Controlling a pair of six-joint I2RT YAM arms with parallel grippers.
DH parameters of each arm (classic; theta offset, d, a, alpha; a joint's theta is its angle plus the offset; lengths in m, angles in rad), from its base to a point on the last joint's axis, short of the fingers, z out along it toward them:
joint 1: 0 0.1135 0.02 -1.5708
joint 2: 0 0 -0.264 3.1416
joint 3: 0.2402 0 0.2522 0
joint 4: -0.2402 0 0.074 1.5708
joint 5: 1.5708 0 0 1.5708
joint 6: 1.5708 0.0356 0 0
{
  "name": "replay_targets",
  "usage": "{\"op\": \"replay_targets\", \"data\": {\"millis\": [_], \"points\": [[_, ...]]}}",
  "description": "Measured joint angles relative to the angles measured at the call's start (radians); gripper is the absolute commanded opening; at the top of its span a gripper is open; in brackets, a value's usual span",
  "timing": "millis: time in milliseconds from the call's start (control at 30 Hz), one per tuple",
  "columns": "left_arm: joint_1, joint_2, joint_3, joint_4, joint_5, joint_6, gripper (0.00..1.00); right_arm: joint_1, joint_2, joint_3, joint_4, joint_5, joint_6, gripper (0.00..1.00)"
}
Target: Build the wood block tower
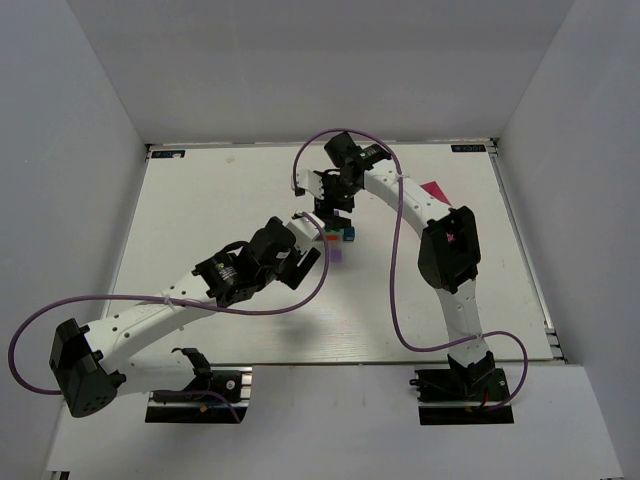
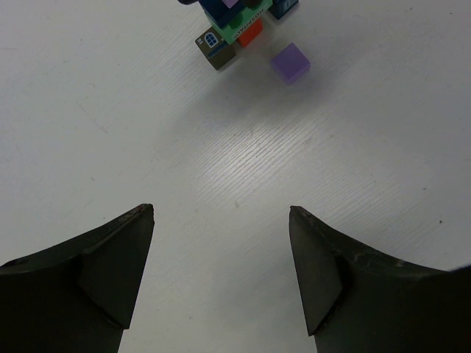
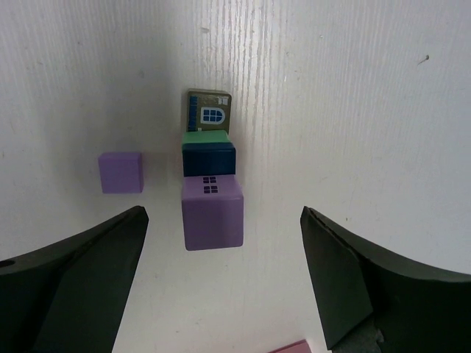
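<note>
Tower-building looks partly done. The wood block tower [image 3: 210, 176] stands near the middle of the white table [image 1: 200, 200]. From above it shows a purple wooden cube with printed windows [image 3: 212, 213] on top, then a dark blue wooden cube [image 3: 209, 159] and a green wooden cube [image 3: 204, 137] beneath.

At the foot of the stack sit an olive-brown wooden cube with a painted arched window [image 2: 215, 48] and a red-orange wooden cube [image 2: 250, 31], both seemingly touching the base. Whether they bear any of the stack I cannot tell. A plain purple wooden cube [image 2: 290, 62] lies alone just beside the cluster, touching nothing. By my reading this one is left to place, and perhaps the ground-level pieces too.

The right gripper [image 3: 223, 213] hangs directly over the top cube, fingers spread wide and holding nothing. The left gripper [image 2: 221, 213] sits low on the near side, pointed toward the cluster, its fingers likewise apart and empty. A pink rectangular box [image 1: 432, 189] lies well off to the right, partly behind the right arm.
</note>
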Motion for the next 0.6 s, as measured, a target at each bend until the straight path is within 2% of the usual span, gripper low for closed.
{"op": "replay_targets", "data": {"millis": [333, 600], "points": [[0.000, -0.001, -0.003, 0.002, 0.001, 0.000, 0.84, 0.000, -0.055, -0.078, 0.053, -0.010, 0.021, 0.90], [0.000, -0.041, -0.016, 0.018, 0.017, 0.000, 0.84, -0.003, -0.398, -0.340, 0.171, -0.008, 0.063, 0.90]]}}
